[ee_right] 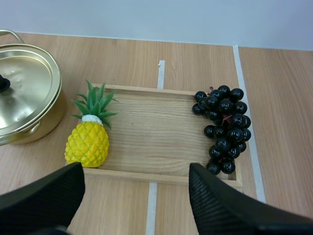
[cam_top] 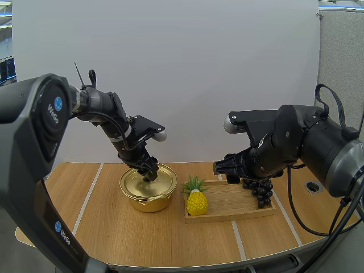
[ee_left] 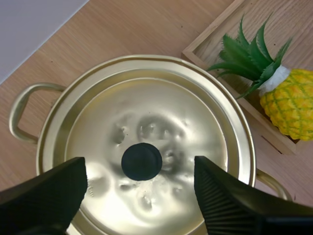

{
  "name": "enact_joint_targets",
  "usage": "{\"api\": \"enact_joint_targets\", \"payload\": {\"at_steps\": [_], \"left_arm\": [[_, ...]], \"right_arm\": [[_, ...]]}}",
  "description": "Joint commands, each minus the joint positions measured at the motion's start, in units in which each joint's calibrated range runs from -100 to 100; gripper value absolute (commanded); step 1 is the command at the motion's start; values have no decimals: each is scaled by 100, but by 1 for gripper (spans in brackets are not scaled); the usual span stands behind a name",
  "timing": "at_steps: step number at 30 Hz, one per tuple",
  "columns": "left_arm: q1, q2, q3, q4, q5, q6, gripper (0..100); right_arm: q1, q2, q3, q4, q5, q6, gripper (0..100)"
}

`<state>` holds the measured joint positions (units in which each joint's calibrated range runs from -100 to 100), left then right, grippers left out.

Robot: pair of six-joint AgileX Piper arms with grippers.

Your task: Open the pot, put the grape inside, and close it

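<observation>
A gold pot (cam_top: 149,196) with its lid (ee_left: 146,147) on stands left of a wooden tray (cam_top: 230,211). My left gripper (cam_top: 149,172) hovers open just over the lid, its fingers (ee_left: 46,196) on either side of the black knob (ee_left: 142,161) without touching it. A bunch of dark grapes (ee_right: 223,127) lies at the right end of the tray (ee_right: 146,132). My right gripper (cam_top: 226,169) hangs open above the tray, left of the grapes (cam_top: 261,192), with nothing between its fingers (ee_right: 225,205).
A toy pineapple (cam_top: 196,199) stands at the left end of the tray, close to the pot (ee_right: 24,98). White tape lines cross the wooden table (cam_top: 102,227). A round hole (cam_top: 313,186) sits near the table's right edge.
</observation>
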<state>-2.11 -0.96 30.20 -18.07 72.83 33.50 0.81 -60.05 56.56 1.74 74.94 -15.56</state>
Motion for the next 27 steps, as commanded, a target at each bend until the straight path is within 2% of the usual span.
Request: {"api": "enact_joint_targets", "payload": {"at_steps": [1,27], "left_arm": [[-19,90,-103,-89,-164,-29,100],[-19,420,-172,-260,-119,16,100]], "right_arm": [[-21,-17,-58,10,17,-22,100],[-21,-17,-58,10,17,-22,100]]}}
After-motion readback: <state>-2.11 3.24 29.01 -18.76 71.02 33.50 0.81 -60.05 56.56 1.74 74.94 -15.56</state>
